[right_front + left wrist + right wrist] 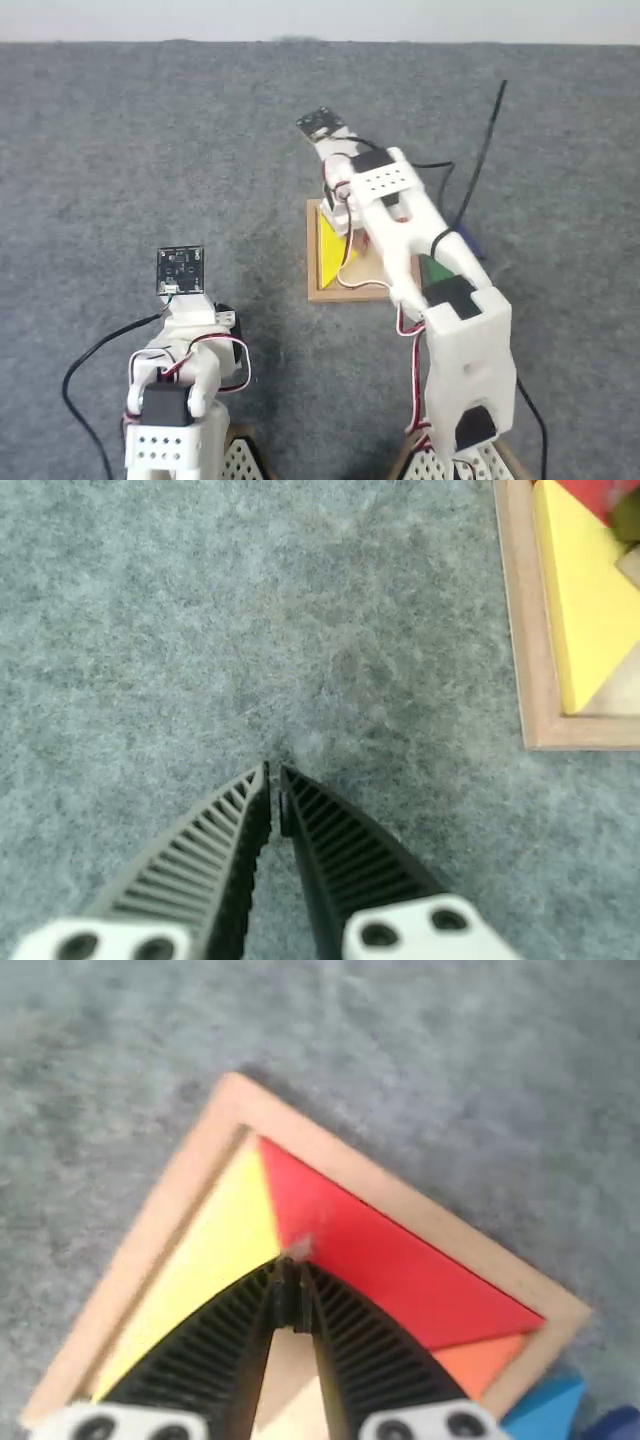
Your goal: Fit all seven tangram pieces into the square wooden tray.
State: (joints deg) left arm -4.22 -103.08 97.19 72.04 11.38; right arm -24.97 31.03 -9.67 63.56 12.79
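Both pressed together: left gripper (273,780) hangs over the surface; right gripper (292,1290) (between red piece (400,1260) and yellow piece (210,1260)) might pry one from the tray (150,1250).

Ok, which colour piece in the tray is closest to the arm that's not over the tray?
The yellow triangle: it lies along the side of the tray facing the left gripper; the red piece sits beyond it.

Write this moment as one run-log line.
left gripper shut, over carpet beside tray | right gripper shut, above seam of yellow piece and red piece in tray | orange piece in tray | blue piece outside tray
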